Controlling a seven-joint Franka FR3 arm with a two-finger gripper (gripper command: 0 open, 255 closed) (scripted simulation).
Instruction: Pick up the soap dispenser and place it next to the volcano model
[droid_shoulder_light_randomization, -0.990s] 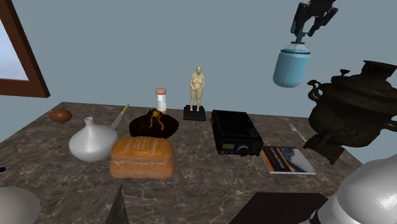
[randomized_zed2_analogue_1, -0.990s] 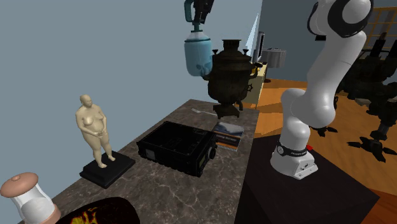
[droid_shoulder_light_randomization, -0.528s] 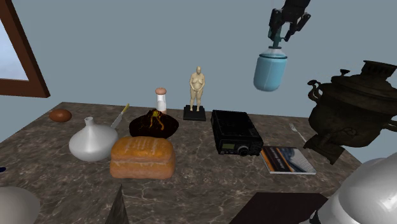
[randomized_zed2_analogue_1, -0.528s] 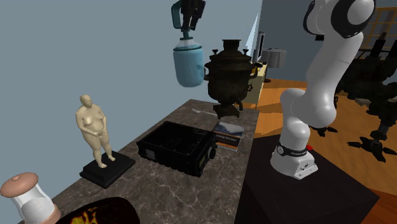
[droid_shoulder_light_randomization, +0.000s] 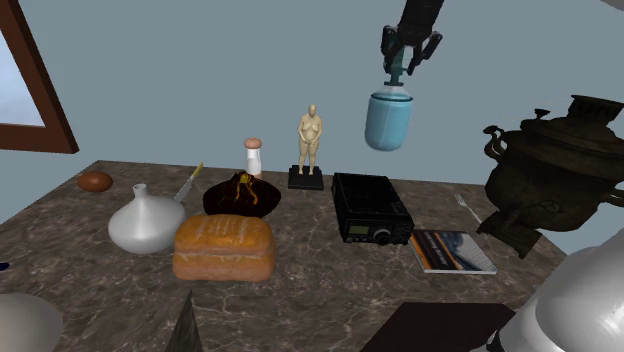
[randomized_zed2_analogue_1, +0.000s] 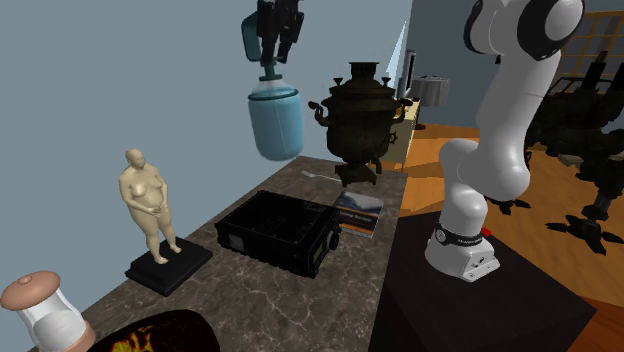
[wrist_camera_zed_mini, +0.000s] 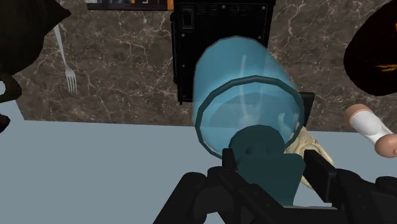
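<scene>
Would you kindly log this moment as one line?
phase: carry | gripper: shut on soap dispenser | dispenser: airborne over black radio | volcano model: on table

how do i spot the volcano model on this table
On the dark marbled tabletop, find the brown bread loaf in the shoulder view; the volcano model sits just behind it, right of a white vase. It's the only low black mound streaked with orange-yellow lava.

White arm (randomized_zed2_analogue_1: 508, 125), dark joints (randomized_zed2_analogue_1: 553, 17), black pincer (droid_shoulder_light_randomization: 401, 68)
</scene>
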